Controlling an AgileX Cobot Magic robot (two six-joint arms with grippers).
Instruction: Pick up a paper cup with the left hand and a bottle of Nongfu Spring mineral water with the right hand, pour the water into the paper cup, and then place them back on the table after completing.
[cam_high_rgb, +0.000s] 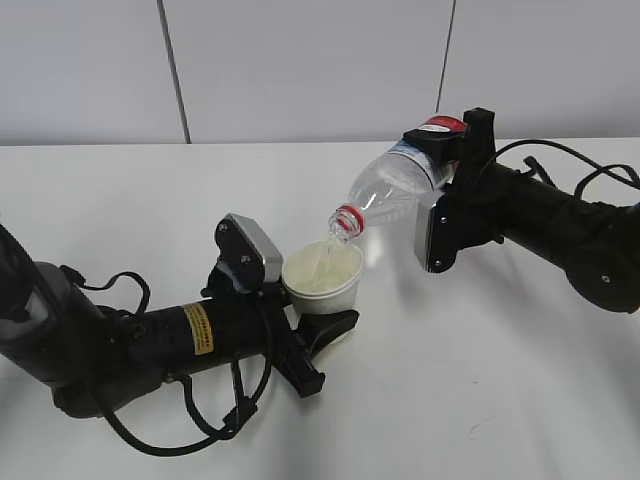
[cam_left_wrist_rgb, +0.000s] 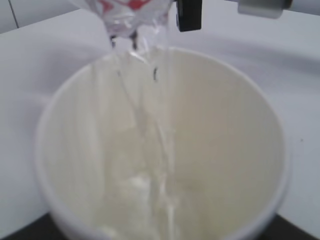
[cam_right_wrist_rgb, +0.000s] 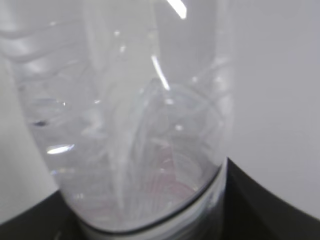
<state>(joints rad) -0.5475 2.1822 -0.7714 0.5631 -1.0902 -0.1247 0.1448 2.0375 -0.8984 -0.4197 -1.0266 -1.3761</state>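
The table (cam_high_rgb: 480, 400) is big, white and flat. It lies under the fingers (cam_high_rgb: 305, 375) of the left hand (cam_high_rgb: 322, 347) and spreads out all around them. I cannot tell if the paper cup (cam_high_rgb: 322, 282) between those fingers touches it.

Right wrist: bottle fills the frame, close and blurred.
Clear plastic bottle (cam_right_wrist_rgb: 130, 115) with ribbed wall and glints, water (cam_right_wrist_rgb: 125, 165) streaked inside, faint red tint low down. Black gripper part (cam_right_wrist_rgb: 250, 205) at bottom edge against the bottle. Plain pale background to the right.
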